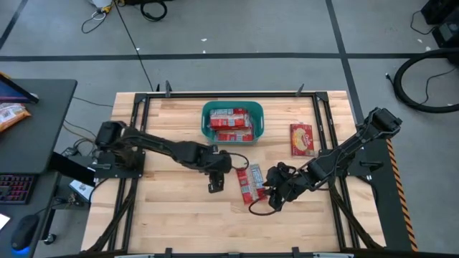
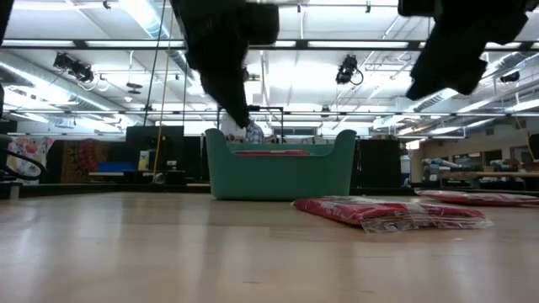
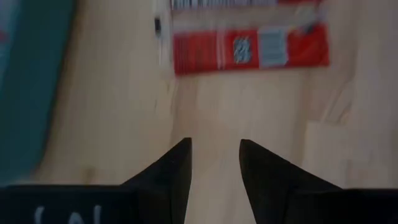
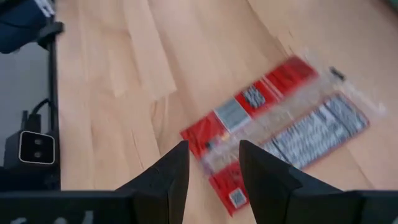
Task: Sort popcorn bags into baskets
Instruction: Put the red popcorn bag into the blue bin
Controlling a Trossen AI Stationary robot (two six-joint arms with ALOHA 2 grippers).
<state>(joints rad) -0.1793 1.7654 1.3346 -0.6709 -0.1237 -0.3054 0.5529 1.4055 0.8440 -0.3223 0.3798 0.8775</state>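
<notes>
Flanking a loose popcorn bag [image 1: 249,183], both grippers are hanging released and empty.
Right gripper [image 1: 273,197] is sitting nearer, bag at its ten o'clock, long axis running twelve-to-six; left gripper [image 1: 216,185] is waiting at the bag's nine o'clock.

Black side desk [image 1: 43,122] left of table; keyboard [image 1: 16,188], mouse [image 1: 25,233], orange snack bag [image 1: 11,115] on it

Counting what's on the table

One teal basket [image 1: 233,120], with what look like three red popcorn bags [image 1: 232,123] stacked inside; the exact count is hard to tell. One more bag lies mid-table, one [image 1: 302,139] alone near the right. Two arms, one gripper each.
</notes>
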